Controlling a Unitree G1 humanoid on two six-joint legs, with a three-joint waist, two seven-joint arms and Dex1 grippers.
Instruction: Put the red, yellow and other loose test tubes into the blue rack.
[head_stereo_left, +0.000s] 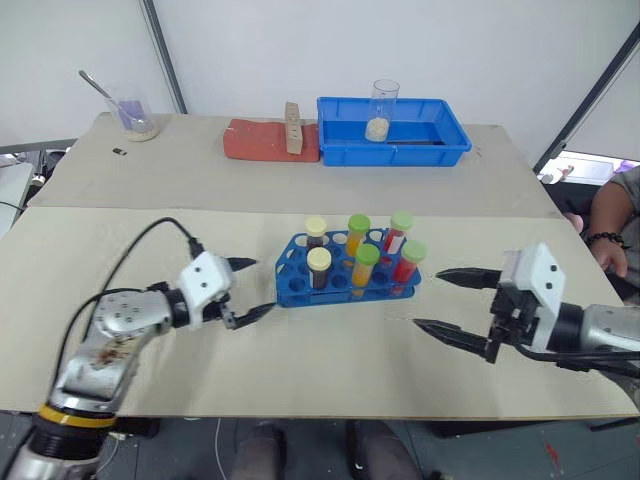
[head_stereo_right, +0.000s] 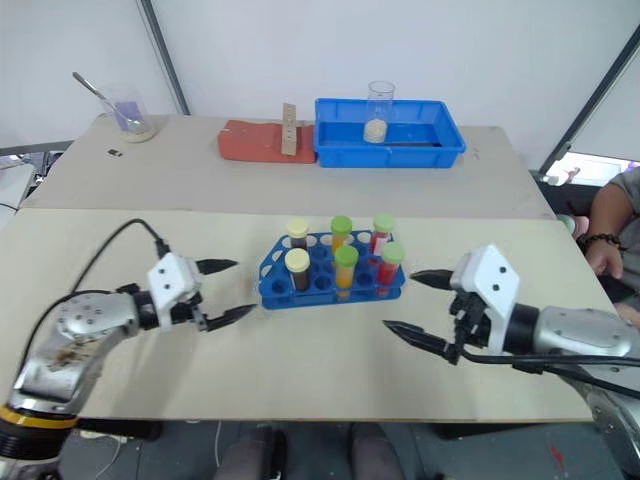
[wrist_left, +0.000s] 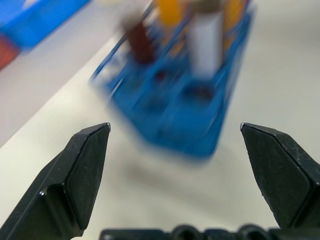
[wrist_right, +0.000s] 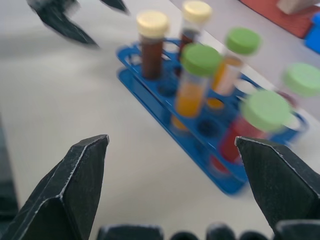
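**Now: rack filled, both pincers standing open beside it**

Plainly, the largest risk is lying with the beige flat worktop (head_stereo_left: 330, 370) and the lightweight blue plastic test-tube rack (head_stereo_left: 300, 290) sitting on it: either arm swinging inward could be nudging the rack and sliding it, or tipping the tall capped tubes. The left pincer (head_stereo_left: 248, 288) is hanging just beside the rack's left end, its two black fingers spread wide and gripping nothing, so a careless sweep there is the likelier cause. The right pincer (head_stereo_left: 440, 300) is likewise gaping empty, a little farther off the rack's right end.

The rack is sitting between the two pincers, touching neither. Six tubes are standing upright in it: two cream-capped brown ones (head_stereo_left: 319, 267), two green-capped orange ones (head_stereo_left: 365, 270) and two green-capped red ones (head_stereo_left: 407, 262). No loose tube is showing on the worktop, so I judge the task to be finishing.
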